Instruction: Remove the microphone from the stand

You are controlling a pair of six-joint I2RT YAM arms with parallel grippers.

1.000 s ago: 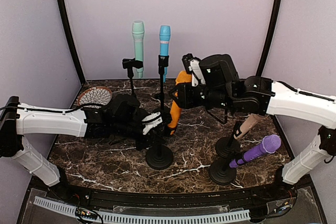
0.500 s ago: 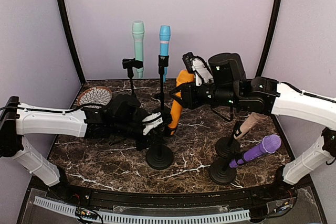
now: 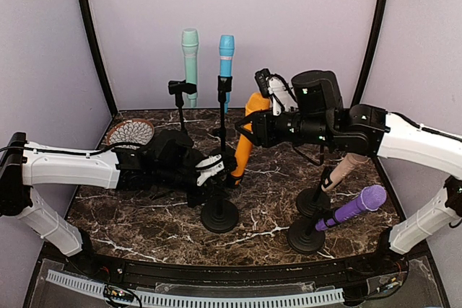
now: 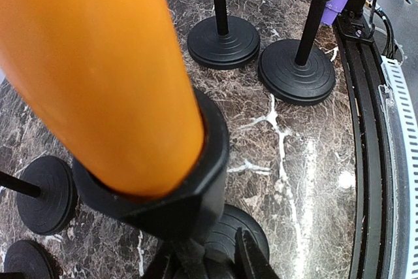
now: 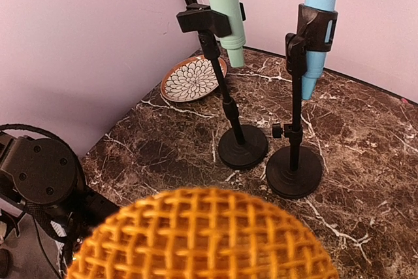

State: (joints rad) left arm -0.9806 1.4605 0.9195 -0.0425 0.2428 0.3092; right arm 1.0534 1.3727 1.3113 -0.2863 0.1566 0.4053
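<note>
A: Where do we put the mic (image 3: 244,148)?
B: Orange one, middle of the table (image 3: 271,187), leaning. Its bottom end sits in the clip (image 4: 173,191) of its stand (image 3: 219,216), so it's not out.
A: Right gripper (image 3: 253,115)?
B: At the top of the mic, clamped tight on it just under the head (image 5: 202,240). The mesh fills the bottom of the right wrist view, and we can't see the fingers there.
A: Left gripper (image 3: 214,171)?
B: Low, beside the mic's bottom end. Its jaws are nearly together around the stand's pole just under the clip. As far as we can tell it isn't touching the mic.
A: Neighbours?
B: Teal mic (image 3: 190,55) and blue mic (image 3: 227,52) are on stands behind, purple mic (image 3: 357,205) is on the right. All are well apart from ours.
</note>
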